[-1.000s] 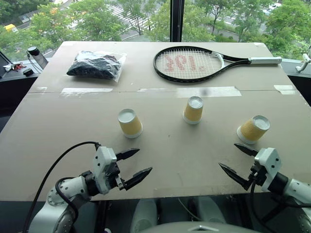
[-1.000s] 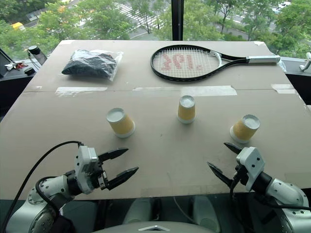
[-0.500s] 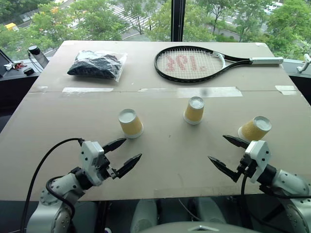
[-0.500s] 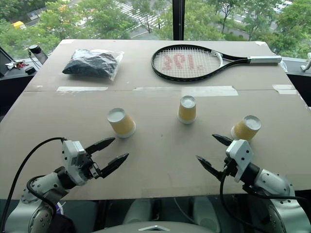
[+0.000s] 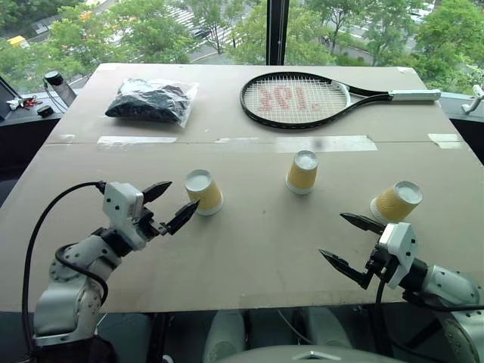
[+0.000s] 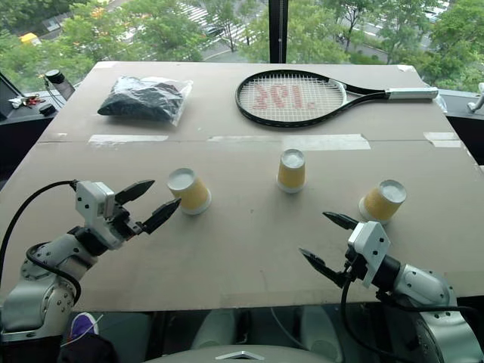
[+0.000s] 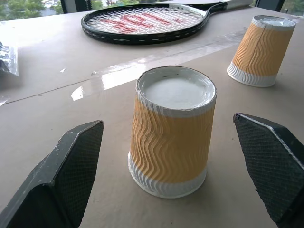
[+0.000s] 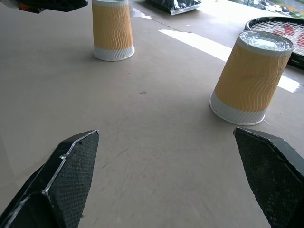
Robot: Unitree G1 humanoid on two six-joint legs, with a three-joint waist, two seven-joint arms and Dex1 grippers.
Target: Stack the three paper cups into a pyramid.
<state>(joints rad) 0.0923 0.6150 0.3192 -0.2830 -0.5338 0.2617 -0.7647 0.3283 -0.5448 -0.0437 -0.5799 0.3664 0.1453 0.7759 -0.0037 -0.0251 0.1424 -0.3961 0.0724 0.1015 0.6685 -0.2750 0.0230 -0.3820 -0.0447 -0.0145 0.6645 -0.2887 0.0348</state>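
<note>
Three paper cups stand upside down in a row on the brown table (image 5: 249,242): the left cup (image 5: 203,191), the middle cup (image 5: 302,172) and the right cup (image 5: 395,201). Each has yellow-tan ribbed sides and a white base facing up. My left gripper (image 5: 184,193) is open, level with the left cup (image 7: 171,130) and just short of it, its fingers (image 7: 66,180) spread wider than the cup. My right gripper (image 5: 331,234) is open near the table's front edge, below and left of the right cup, pointing toward the left cup.
A tennis racket (image 5: 295,100) lies at the back of the table, and a clear bag of dark stuff (image 5: 149,100) at the back left. Tape strips (image 5: 325,142) run across the table behind the cups. A dark bottle (image 5: 57,87) stands off the table's left side.
My left gripper has moved forward and to the left, up to the left cup. My right gripper has edged a little to the left. The cups have not moved.
</note>
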